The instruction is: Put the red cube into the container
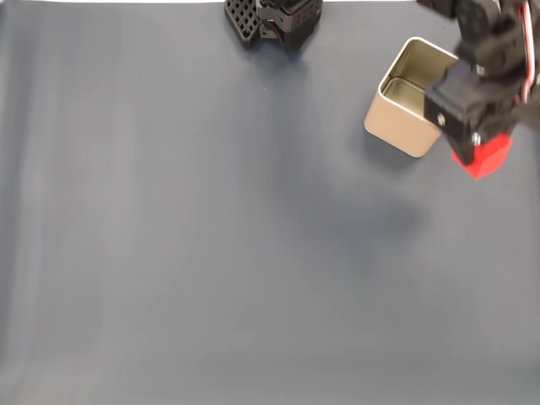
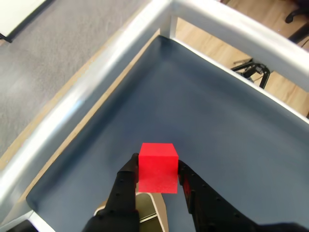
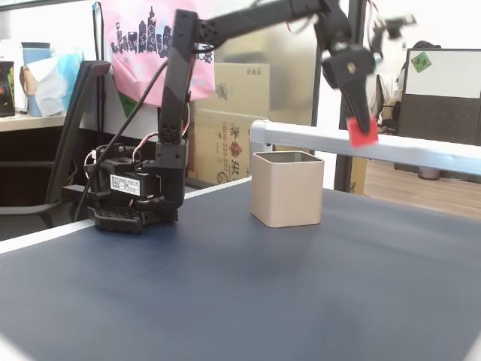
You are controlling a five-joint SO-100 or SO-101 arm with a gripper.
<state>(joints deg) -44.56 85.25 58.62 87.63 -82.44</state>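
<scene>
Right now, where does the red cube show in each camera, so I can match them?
A fixed view: red cube at the right edge, just right of the tin.
Wrist view: cube low centre, between the fingers.
A fixed view: cube upper right, above the tin.
Shared landmark: the tin.

- No legible text in the views.
- Arm base point(image 3: 131, 197): white sticker point(image 3: 125, 183) with print, too small to read.
- Cardboard box point(image 3: 239, 120) behind the arm: dark printed characters point(image 3: 242, 135), blurred, unreadable.
- Pink banner point(image 3: 150, 45): black city skyline graphic, no readable words.
- Green tag point(image 3: 421, 62) on the panel at right in that fixed view: marking too blurred to read.
</scene>
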